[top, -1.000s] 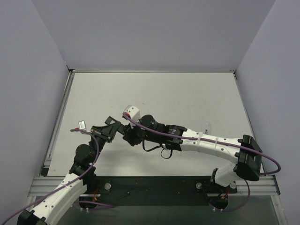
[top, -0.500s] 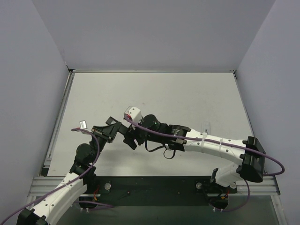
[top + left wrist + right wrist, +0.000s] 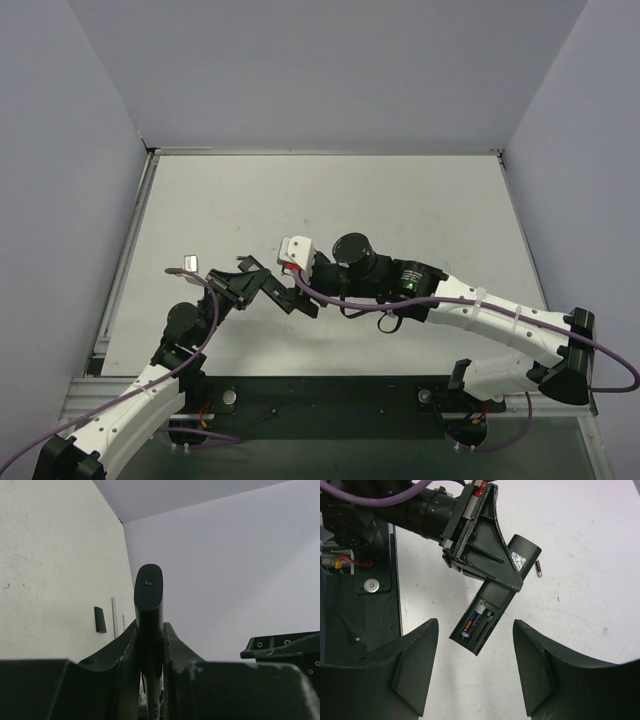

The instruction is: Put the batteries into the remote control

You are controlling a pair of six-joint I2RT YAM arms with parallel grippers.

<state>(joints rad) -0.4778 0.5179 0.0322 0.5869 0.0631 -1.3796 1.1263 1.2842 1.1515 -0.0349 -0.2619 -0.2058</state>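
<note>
**Clerk:** Left gripper (image 3: 149, 639), state?
**Me:** I am pinching the black remote control (image 3: 496, 599) with it, fingers pressing on both of its sides, its open bay (image 3: 486, 625) facing my right wrist camera.
**Clerk:** Right gripper (image 3: 476, 630)?
**Me:** I am holding it spread, gripping nothing, near the remote's bay end.
**Clerk:** Batteries?
**Me:** One battery (image 3: 473, 620) is lying in the bay. One loose battery (image 3: 538, 568) is resting on the white table (image 3: 580, 610), near the remote.
</note>
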